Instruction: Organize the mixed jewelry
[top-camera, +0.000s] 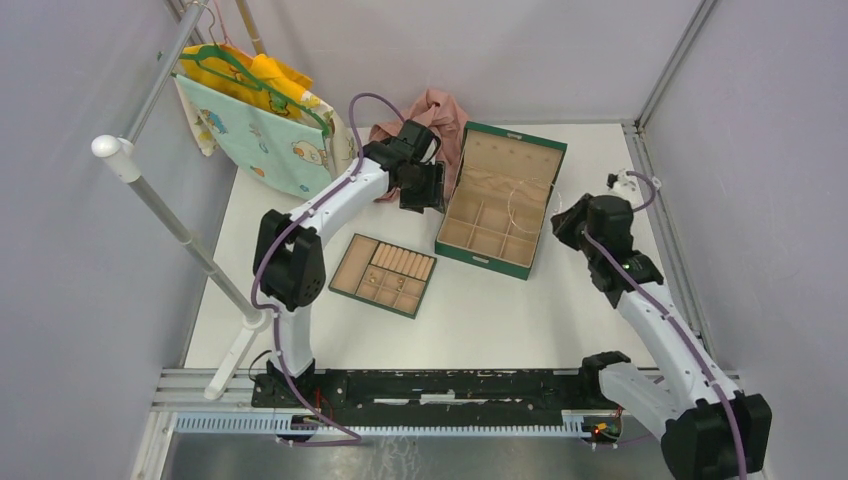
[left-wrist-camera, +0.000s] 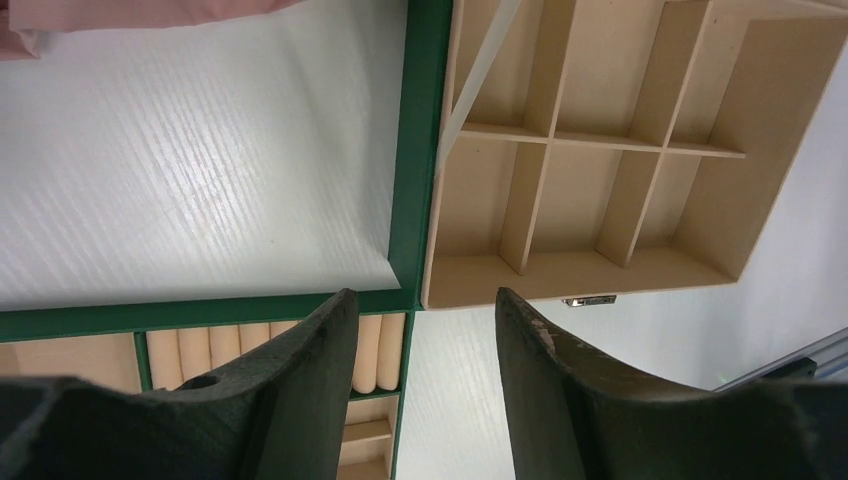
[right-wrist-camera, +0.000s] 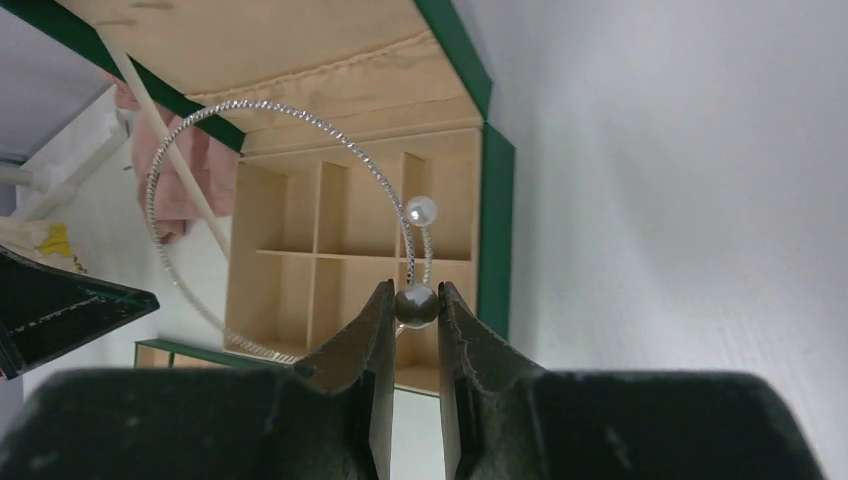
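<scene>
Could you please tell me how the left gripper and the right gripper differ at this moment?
The left gripper has its fingers spread wide with nothing between them, while the right gripper has its fingers pinched on the grey bead at the end of the silvery wire loop. The left gripper sits at the left side of the green box, and the right gripper sits at its right side. Both have dark fingers.

Top external: high behind the arm bases, looking steeply down on the whole table (top-camera: 480, 320).
Left wrist: close behind the left gripper (left-wrist-camera: 425, 300), low over a green box (left-wrist-camera: 418, 150) corner and the tray (left-wrist-camera: 150, 318) rim.
Right wrist: tight behind the right gripper (right-wrist-camera: 415, 292), apparently facing into the box.
Shared: the box, in all three views.
</scene>
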